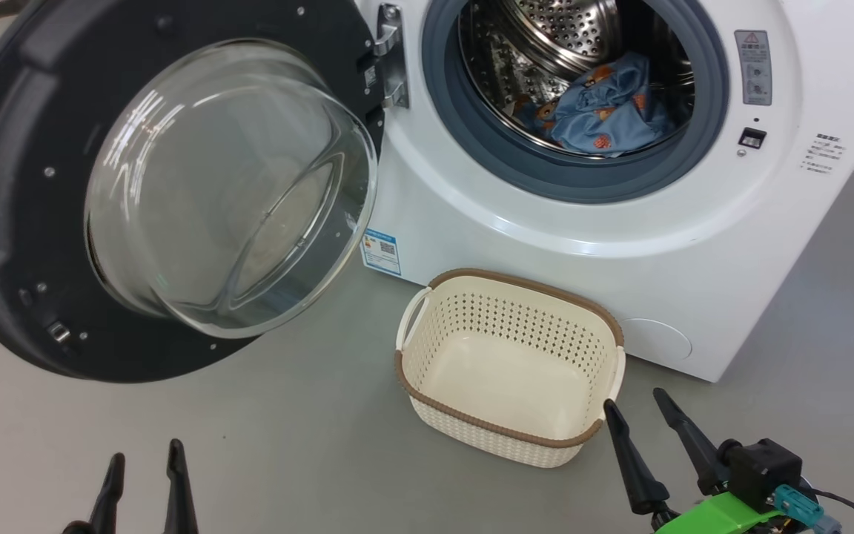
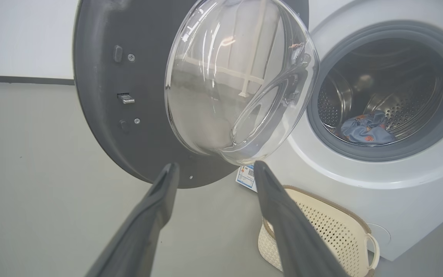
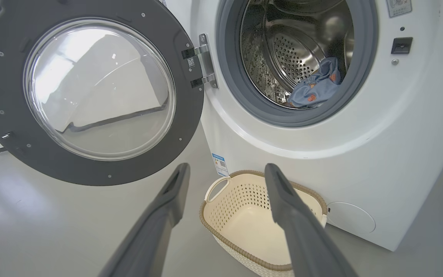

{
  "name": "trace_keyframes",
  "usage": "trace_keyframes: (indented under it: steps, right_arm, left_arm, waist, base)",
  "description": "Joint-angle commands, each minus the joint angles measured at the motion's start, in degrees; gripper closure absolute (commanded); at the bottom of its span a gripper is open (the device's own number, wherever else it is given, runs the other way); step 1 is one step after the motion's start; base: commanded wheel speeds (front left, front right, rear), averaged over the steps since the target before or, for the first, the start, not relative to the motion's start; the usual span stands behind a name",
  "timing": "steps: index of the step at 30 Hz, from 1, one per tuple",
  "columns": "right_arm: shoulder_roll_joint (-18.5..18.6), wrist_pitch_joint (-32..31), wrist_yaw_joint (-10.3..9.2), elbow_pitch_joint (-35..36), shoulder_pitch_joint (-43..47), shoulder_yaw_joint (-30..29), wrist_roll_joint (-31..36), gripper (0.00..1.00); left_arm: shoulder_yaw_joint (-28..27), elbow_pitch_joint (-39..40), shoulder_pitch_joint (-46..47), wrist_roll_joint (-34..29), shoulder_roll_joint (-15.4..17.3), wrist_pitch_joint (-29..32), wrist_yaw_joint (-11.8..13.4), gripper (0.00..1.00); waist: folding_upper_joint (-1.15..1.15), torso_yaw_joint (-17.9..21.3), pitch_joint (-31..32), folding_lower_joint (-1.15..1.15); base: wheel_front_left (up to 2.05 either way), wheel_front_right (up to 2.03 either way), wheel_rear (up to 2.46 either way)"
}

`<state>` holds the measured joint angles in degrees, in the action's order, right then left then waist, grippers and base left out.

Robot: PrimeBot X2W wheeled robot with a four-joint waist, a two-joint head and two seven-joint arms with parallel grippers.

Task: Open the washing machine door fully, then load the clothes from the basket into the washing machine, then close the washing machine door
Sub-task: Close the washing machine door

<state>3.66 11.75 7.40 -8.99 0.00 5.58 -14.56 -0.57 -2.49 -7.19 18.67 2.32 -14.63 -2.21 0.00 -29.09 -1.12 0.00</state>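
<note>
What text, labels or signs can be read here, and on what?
No text reads clearly.
Blue sticker low on the washing machine front: QR-like square, print too small.
Grey label right of the opening: warning triangle, print too small.
Printed lines at the machine's right edge: Chinese characters, blurred.
Small sticker by the door hinge: too small.

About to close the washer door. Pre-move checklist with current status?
1. basket empty: ok.
2. clothes inside the drum: ok.
3. Fabric clear of the grey gasket: cannot tell.
4. left gripper open, empty: ok.
5. right gripper open, empty: ok.
6. washing machine door swing clears the basket: cannot tell.
</note>
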Motion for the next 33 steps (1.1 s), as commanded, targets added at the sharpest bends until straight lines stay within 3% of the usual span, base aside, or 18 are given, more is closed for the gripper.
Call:
trace_keyframes:
  steps: [1, 13, 33]
  right_arm:
    - [0.2, 0.43, 0.09, 1.47, -2.51, 1.95, 0.71, 0.0]
    - [1.1, 0.02, 0.09, 0.01, -4.96, 4.57, 0.03, 0.0]
    - [0.86, 0.72, 0.09, -0.38, -3.54, 4.0, -0.37, 0.0]
  left_arm:
    - [-2.07, 1.0, 1.56, 0.51, 0.55, -0.37, 0.63, 0.0]
    - [-3.41, 1.6, 0.47, 1.52, 0.55, -0.37, 1.83, 0.0]
    - [-3.27, 0.73, 0.36, 0.55, 0.55, -0.37, 1.13, 0.0]
  waist:
    - [0.0, -0.79, -0.16, 0.0]
    - [0.0, -1.07, -0.19, 0.0]
    - [0.0, -0.47, 0.98, 0.0]
  base:
    - [0.0, 0.0, 0.0]
    - [0.0, 0.0, 0.0]
    - [0.0, 0.0, 0.0]
